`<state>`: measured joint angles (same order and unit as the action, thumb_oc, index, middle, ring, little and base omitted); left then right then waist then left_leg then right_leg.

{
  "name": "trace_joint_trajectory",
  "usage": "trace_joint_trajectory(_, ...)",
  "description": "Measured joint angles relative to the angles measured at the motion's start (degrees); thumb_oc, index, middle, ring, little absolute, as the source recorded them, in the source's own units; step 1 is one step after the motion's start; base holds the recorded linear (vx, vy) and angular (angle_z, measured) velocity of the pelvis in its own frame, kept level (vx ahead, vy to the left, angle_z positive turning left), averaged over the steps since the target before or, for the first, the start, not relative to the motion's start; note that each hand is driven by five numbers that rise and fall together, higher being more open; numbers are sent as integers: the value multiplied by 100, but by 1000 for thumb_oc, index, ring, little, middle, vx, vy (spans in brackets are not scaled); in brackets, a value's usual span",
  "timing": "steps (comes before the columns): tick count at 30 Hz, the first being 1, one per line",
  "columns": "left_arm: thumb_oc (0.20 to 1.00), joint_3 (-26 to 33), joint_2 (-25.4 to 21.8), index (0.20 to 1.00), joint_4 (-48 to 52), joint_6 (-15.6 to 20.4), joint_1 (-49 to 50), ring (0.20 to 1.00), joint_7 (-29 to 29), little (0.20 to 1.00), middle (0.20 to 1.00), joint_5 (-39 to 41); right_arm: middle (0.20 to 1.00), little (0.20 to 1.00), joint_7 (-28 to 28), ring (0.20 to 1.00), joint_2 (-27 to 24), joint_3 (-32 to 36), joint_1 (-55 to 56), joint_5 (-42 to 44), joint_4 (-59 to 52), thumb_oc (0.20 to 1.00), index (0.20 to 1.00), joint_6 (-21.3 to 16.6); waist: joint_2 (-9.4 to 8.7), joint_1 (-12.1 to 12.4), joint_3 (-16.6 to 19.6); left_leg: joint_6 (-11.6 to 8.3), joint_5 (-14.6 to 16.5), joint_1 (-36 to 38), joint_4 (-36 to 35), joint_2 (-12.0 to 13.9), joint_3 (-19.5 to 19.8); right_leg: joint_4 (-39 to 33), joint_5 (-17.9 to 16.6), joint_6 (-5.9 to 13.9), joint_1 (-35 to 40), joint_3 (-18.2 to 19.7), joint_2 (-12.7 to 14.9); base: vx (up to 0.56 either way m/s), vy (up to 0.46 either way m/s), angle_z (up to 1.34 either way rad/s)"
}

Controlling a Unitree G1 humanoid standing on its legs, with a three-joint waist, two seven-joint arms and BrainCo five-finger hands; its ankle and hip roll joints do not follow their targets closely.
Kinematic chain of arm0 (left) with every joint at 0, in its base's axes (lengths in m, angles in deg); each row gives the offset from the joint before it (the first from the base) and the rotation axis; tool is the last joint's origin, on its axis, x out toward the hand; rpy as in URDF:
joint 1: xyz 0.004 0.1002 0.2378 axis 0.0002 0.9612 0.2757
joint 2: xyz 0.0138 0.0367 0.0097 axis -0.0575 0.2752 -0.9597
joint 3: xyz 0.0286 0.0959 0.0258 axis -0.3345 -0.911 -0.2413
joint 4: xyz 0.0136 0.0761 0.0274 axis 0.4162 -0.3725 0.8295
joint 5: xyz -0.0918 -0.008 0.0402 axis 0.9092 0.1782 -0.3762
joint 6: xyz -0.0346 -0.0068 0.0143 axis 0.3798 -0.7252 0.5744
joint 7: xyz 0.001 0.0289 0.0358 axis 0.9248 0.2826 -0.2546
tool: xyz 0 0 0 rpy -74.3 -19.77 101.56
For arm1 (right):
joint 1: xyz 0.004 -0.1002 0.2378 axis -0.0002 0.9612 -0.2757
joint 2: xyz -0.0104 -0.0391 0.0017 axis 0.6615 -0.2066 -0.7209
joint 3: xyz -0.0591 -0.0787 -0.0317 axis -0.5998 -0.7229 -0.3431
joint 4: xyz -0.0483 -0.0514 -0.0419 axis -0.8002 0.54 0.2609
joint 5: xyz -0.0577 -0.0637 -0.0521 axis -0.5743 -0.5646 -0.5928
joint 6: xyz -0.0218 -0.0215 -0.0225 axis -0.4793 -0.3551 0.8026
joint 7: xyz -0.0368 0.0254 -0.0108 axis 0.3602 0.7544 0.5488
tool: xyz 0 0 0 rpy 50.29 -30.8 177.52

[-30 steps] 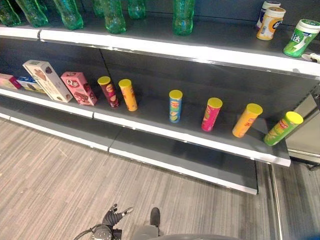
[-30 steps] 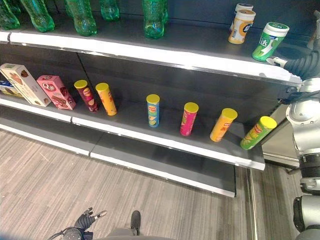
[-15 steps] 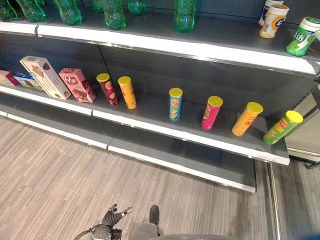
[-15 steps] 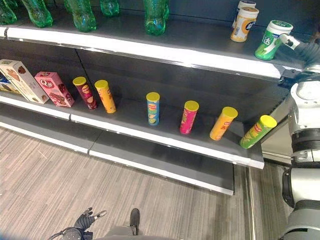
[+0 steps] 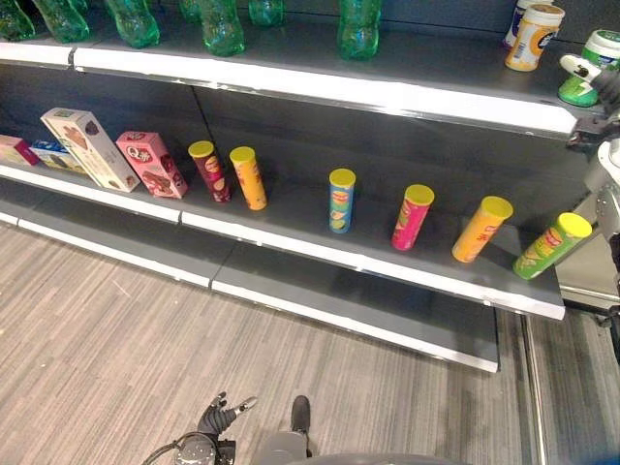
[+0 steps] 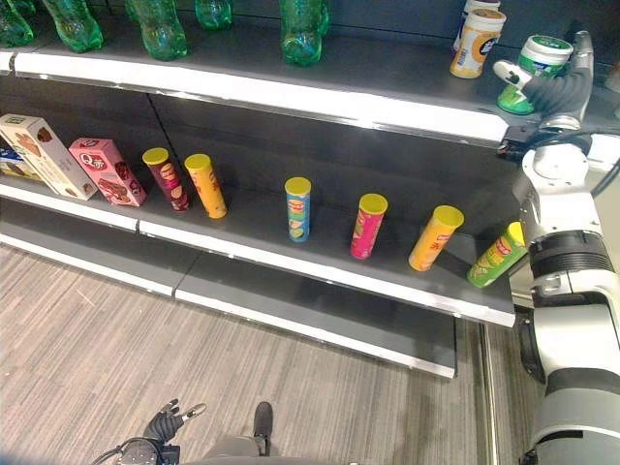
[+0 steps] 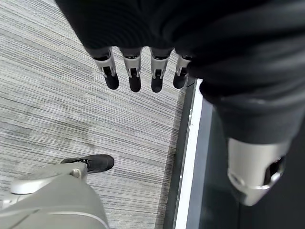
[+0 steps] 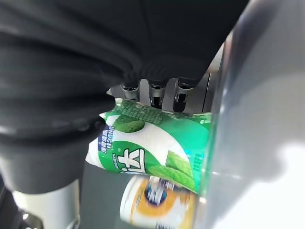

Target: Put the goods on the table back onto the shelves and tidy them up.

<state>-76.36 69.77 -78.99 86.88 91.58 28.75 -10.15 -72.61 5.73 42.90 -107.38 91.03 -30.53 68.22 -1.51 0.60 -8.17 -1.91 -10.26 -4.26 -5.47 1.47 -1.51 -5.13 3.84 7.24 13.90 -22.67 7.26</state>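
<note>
The green and white canister [image 6: 536, 70] is at the far right end of the top shelf [image 6: 291, 92], where the right hand [image 6: 552, 85] is being kept open around it. In the right wrist view the fingers [image 8: 155, 93] are being held open at the canister's far side, with the thumb on the near side, so the canister is between them but is not being gripped. It is being kept just right of the orange and white canister [image 6: 477, 42], most likely because goods of the same kind are being grouped at that end. Whether its base is already resting on the shelf cannot be told.

The left hand [image 5: 221, 419] is being hung low over the floor [image 5: 116, 358] at the near edge, its fingers [image 7: 133, 71] spread loosely and nothing being gripped; it is being kept out of the way.

On the middle shelf [image 5: 368, 262] six yellow-lidded crisp tubes are being left in a row: a dark red tube [image 5: 209, 171], an orange tube [image 5: 249, 178], a blue tube [image 5: 340, 201], a pink tube [image 5: 411, 217], a yellow tube [image 5: 480, 230] and a green tube [image 5: 551, 245]. Green bottles [image 5: 222, 27] are being kept at the left of the top shelf, and boxes [image 5: 150, 165] at the far left of the middle shelf.
</note>
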Motion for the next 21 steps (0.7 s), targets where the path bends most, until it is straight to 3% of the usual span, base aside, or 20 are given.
trace_joint_trajectory(21,1000,5,0,1000,-7,-2,-92,1000,-54,1000,1000,3,1000,1000,-183,1000,199,-27,-200,-506,206,1000,1000,166,97,18,26,1,41,33,0,-50,38,0,0,1,61,-42,41,0,5,0)
